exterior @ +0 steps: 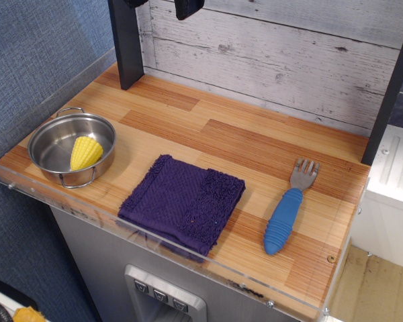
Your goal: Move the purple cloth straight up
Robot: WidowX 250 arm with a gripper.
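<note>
Nearest you, the purple cloth point(183, 202) lies flat at the wooden counter's point(242, 144) front edge (fuzzier band on its right). Left sits 1 steel pot point(71, 148) holding yellow corn point(85, 153); right, a blue-handled fork point(288, 208). Far above, the gripper point(187, 7) barely shows; you cannot tell its jaw state.

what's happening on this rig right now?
Nothing is being handled yet. The gripper is only partly visible at the top edge, well above the wooden counter; its state can't be judged. The purple cloth lies folded near the front edge, untouched, still to be moved up toward the back wall. To its left a steel pot holds a yellow toy corn; to its right lies a blue-handled fork.
</note>
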